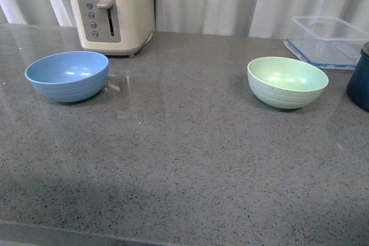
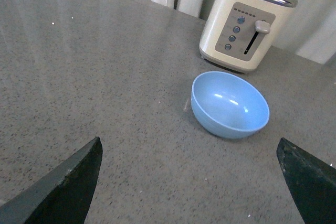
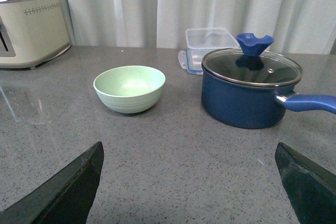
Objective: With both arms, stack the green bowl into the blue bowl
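Note:
The light blue bowl (image 1: 67, 75) stands upright and empty on the left of the grey counter, in front of the toaster. The pale green bowl (image 1: 287, 81) stands upright and empty on the right, well apart from it. Neither arm shows in the front view. In the left wrist view my left gripper (image 2: 189, 153) is open with only bare counter between its fingers, and the blue bowl (image 2: 230, 104) lies some way beyond them. In the right wrist view my right gripper (image 3: 189, 153) is open too, with the green bowl (image 3: 129, 88) ahead of it and off to one side.
A cream toaster (image 1: 110, 10) stands at the back left, close behind the blue bowl. A dark navy pot (image 3: 249, 87) with a glass lid and long handle sits right of the green bowl. A clear plastic container (image 1: 326, 41) lies behind the pot. White curtains hang behind the counter.

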Robot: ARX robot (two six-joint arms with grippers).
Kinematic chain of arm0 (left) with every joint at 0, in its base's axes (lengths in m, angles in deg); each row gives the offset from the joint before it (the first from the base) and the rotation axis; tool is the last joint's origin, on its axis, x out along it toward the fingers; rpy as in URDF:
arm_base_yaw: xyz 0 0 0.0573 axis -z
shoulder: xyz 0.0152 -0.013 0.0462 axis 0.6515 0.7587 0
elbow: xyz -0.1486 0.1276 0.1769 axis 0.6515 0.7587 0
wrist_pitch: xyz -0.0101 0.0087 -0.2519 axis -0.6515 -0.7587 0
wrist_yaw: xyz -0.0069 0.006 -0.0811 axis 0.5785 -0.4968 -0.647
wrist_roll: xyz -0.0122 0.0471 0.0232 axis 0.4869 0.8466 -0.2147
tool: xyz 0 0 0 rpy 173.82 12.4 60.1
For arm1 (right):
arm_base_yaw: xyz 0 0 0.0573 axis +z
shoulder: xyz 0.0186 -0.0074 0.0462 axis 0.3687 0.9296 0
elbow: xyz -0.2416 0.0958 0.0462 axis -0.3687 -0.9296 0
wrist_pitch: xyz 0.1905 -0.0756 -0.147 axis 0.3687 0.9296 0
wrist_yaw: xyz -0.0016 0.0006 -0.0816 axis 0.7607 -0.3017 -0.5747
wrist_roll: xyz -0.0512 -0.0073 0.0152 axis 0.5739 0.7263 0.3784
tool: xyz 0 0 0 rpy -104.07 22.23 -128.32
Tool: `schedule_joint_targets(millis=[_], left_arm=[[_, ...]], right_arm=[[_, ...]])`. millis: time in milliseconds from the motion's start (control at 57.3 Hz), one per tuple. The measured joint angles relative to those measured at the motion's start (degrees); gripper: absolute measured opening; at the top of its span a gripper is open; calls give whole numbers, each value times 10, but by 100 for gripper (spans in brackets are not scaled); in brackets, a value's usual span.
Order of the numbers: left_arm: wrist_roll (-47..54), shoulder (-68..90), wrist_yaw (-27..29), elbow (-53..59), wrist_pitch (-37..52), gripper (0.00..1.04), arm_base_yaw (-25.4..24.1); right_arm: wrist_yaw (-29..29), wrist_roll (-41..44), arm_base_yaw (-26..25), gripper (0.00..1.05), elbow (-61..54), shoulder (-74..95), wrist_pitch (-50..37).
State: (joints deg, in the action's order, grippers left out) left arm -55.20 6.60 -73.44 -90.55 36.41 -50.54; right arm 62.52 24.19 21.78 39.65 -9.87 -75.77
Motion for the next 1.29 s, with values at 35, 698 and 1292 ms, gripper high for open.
schedule_joint_targets(millis=[35, 698, 1292], left_arm=[[-12, 46, -3, -31, 2, 98, 0], [-145, 556, 12, -406, -103, 98, 45], [-153, 631, 26, -477, -147, 61, 71]], right_arm=[[0, 0, 0, 95, 0, 0, 0], [0, 0, 0, 95, 0, 0, 0], [0, 0, 0, 95, 0, 0, 0]])
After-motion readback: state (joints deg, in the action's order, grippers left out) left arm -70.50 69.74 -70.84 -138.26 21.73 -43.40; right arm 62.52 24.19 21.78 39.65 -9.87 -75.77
